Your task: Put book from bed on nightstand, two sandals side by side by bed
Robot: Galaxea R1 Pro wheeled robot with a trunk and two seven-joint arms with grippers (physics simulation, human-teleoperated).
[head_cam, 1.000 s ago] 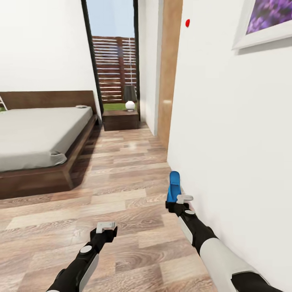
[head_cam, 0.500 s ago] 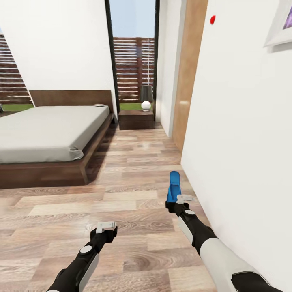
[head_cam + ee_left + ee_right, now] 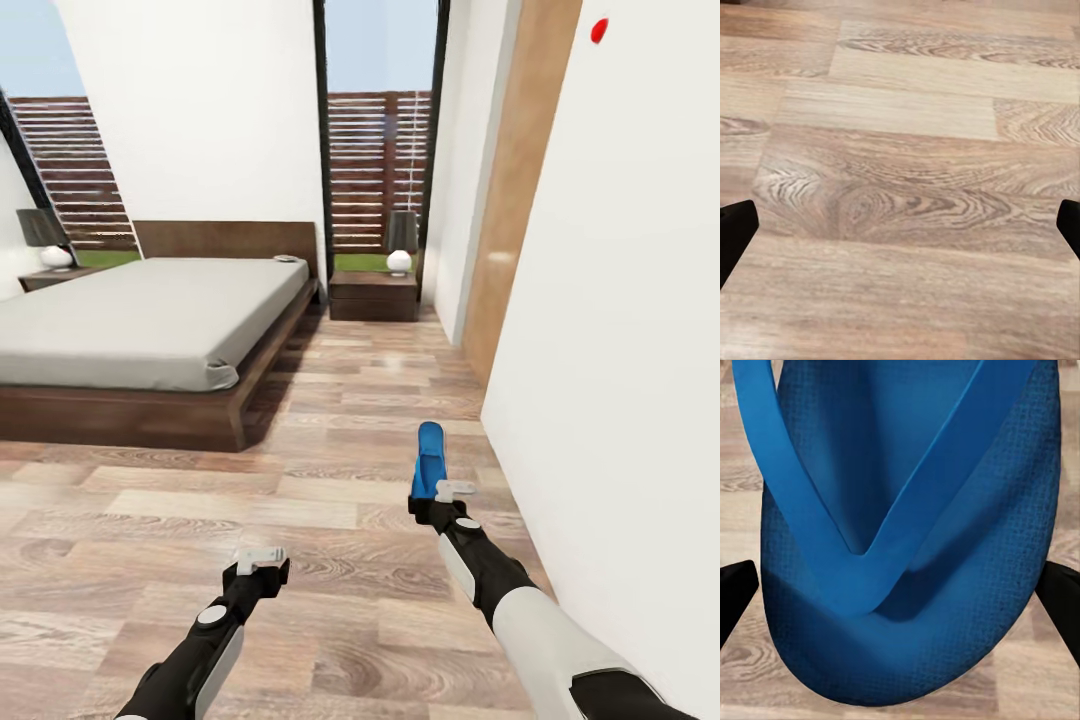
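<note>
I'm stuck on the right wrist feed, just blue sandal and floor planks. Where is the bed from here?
Observer: The bed lies ahead and to the robot's left, headboard against the far wall.
Operator: Any nightstand in sight?
Observer: Two. One nightstand stands at the bed's right side by the glass, with a lamp on it; another nightstand is at the far left.
Operator: Is the left claw carrying anything?
Observer: No, the left claw hangs over bare floor and looks open; the right claw has the sandal.
Operator: Seen the book?
Observer: A small flat thing lies near the headboard; too small to tell.
</note>
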